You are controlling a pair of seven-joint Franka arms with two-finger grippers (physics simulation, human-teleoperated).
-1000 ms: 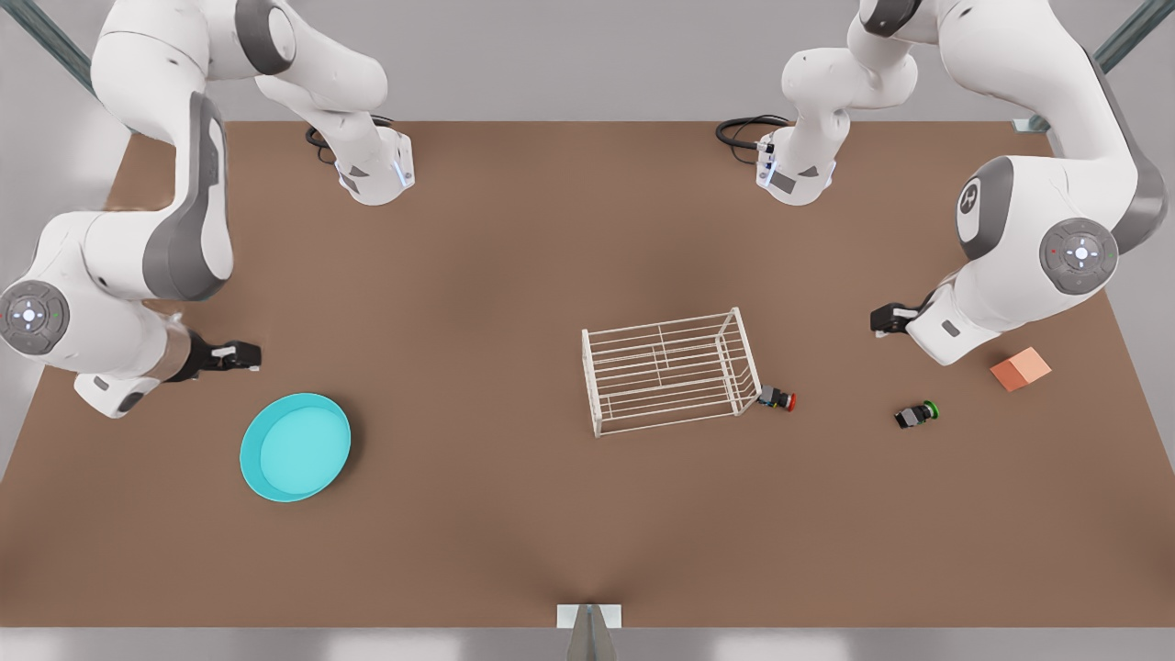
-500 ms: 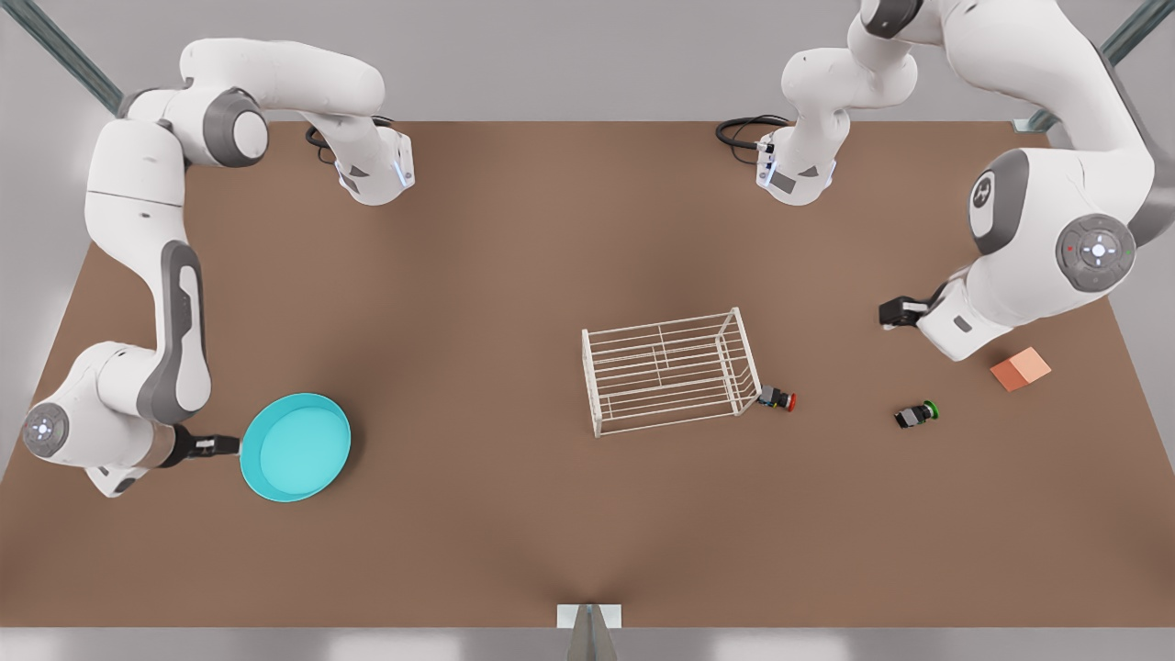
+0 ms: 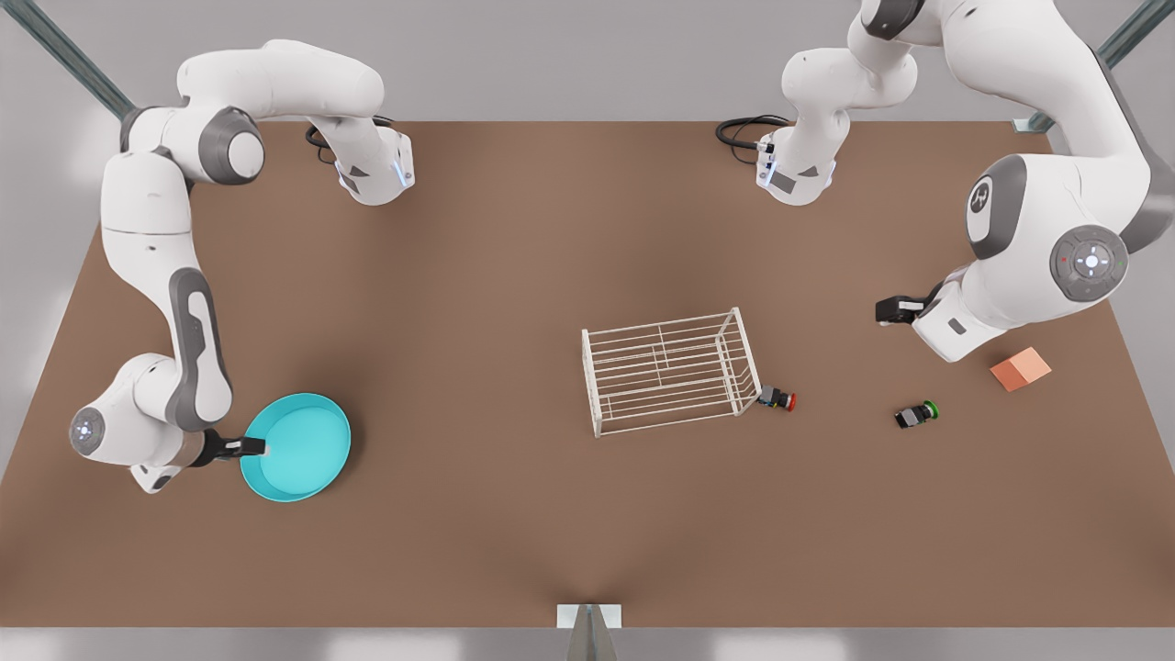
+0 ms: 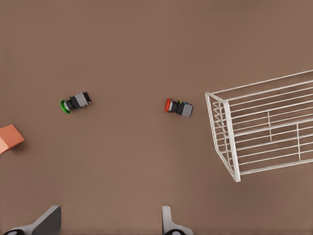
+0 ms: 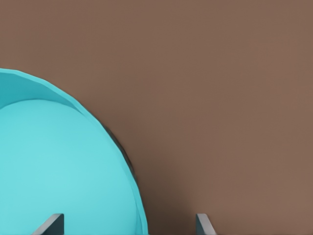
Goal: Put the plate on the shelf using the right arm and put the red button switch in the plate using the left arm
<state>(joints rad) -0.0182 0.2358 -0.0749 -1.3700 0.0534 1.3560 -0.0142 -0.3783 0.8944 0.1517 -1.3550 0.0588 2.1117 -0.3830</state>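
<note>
The turquoise plate lies flat on the table at the front view's left. My right gripper is open at its near-left edge, and in the right wrist view the plate has its rim running between the fingertips of that gripper. The white wire shelf stands mid-table. The red button switch lies on its side just beside the shelf's right end. My left gripper hangs open above the table at the right, apart from the red button switch and the shelf.
A green-capped switch lies right of the red one, and an orange block sits farther right under the left arm. The left wrist view shows the green switch and the block. Bare brown table separates plate and shelf.
My right arm swung toward the front of the table and lowered, bringing its gripper from behind the plate to the plate's left rim. The left arm shifted only slightly.
</note>
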